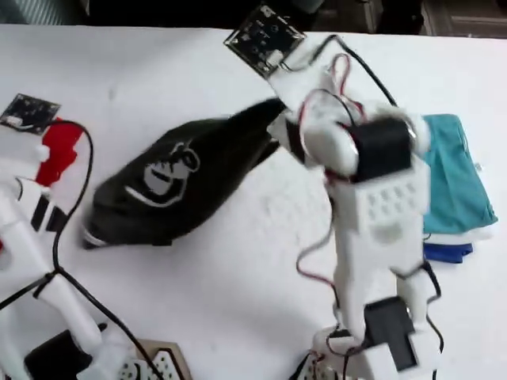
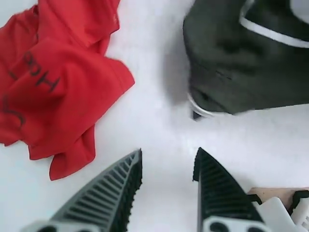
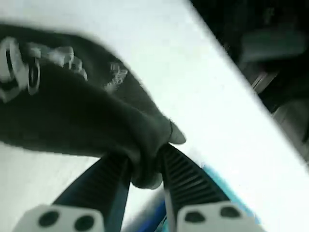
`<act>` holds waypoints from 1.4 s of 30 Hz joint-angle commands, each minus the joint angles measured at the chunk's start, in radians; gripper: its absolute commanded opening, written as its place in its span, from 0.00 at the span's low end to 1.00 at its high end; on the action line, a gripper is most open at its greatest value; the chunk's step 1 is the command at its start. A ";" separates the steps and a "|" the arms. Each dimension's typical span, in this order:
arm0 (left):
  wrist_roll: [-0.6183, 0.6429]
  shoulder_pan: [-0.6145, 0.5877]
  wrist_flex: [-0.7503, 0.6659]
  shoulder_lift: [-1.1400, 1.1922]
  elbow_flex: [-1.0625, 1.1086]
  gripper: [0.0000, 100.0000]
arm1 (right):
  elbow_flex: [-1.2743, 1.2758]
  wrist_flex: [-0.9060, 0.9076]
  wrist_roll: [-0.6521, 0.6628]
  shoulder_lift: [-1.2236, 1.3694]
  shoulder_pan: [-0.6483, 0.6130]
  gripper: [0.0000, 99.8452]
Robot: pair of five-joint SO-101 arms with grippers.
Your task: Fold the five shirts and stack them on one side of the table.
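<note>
A black shirt (image 1: 178, 186) with a white print lies stretched across the middle of the white table (image 1: 238, 309). My right gripper (image 3: 145, 166) is shut on one bunched end of the black shirt (image 3: 82, 121), holding that end up near the table's far side. A crumpled red shirt (image 2: 53, 82) lies at the left edge (image 1: 59, 150). My left gripper (image 2: 166, 166) stands open over bare table between the red shirt and the black shirt's other end (image 2: 246, 63). Folded teal (image 1: 455, 178) and blue (image 1: 447, 252) shirts are stacked at the right.
A small circuit board (image 1: 264, 38) sits on the right arm near the table's far edge, and another one (image 1: 28, 112) is by the left edge. Cables (image 1: 75, 293) trail over the near-left part of the table. A wooden piece (image 2: 275, 193) lies beside the left gripper.
</note>
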 commanded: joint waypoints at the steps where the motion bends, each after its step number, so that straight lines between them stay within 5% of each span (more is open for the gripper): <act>1: 0.015 0.039 0.006 -0.036 -0.009 0.19 | -0.132 -0.070 0.008 -0.090 -0.035 0.02; 14: 0.061 0.084 0.037 -0.131 -0.018 0.19 | -0.192 -0.131 0.008 -0.099 -0.076 0.02; 20: 0.158 0.325 0.035 -0.369 0.092 0.21 | -0.170 -0.180 0.002 -0.061 -0.076 0.02; 24: 0.353 0.518 -0.006 -0.449 0.244 0.29 | -0.166 -0.176 0.000 -0.038 -0.073 0.02; 33: 0.654 0.875 -0.163 -0.453 0.433 0.30 | -0.126 -0.174 0.000 -0.033 -0.068 0.02; 42: 0.778 1.044 -0.371 -0.452 0.575 0.29 | -0.104 -0.174 -0.002 -0.041 -0.062 0.02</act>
